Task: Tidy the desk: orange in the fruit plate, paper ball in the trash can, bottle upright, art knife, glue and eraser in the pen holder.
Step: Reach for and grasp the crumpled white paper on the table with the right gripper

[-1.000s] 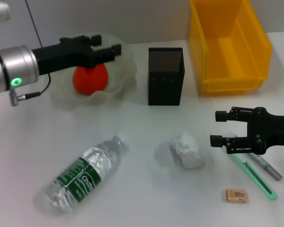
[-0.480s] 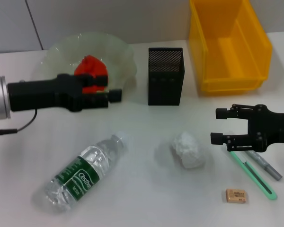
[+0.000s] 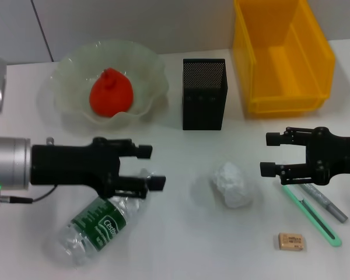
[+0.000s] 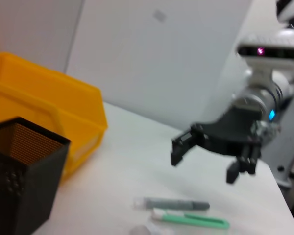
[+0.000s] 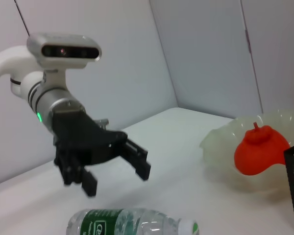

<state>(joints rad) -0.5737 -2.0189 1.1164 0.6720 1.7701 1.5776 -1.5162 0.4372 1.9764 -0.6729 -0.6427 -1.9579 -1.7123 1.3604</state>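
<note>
The orange lies in the pale-green fruit plate at the back left; it also shows in the right wrist view. The bottle lies on its side at the front left. My left gripper is open and empty, over the bottle's cap end. The paper ball sits mid-table. My right gripper is open and empty, just right of the paper ball. A green art knife, a grey glue stick and the eraser lie below it. The black pen holder stands at the back centre.
The yellow trash can stands at the back right, next to the pen holder. In the left wrist view the trash can, the pen holder and my right gripper show. In the right wrist view the bottle lies under my left gripper.
My left gripper has left the orange in the fruit plate and moved toward the table's front, to above the bottle's cap end. The right arm has not moved.
</note>
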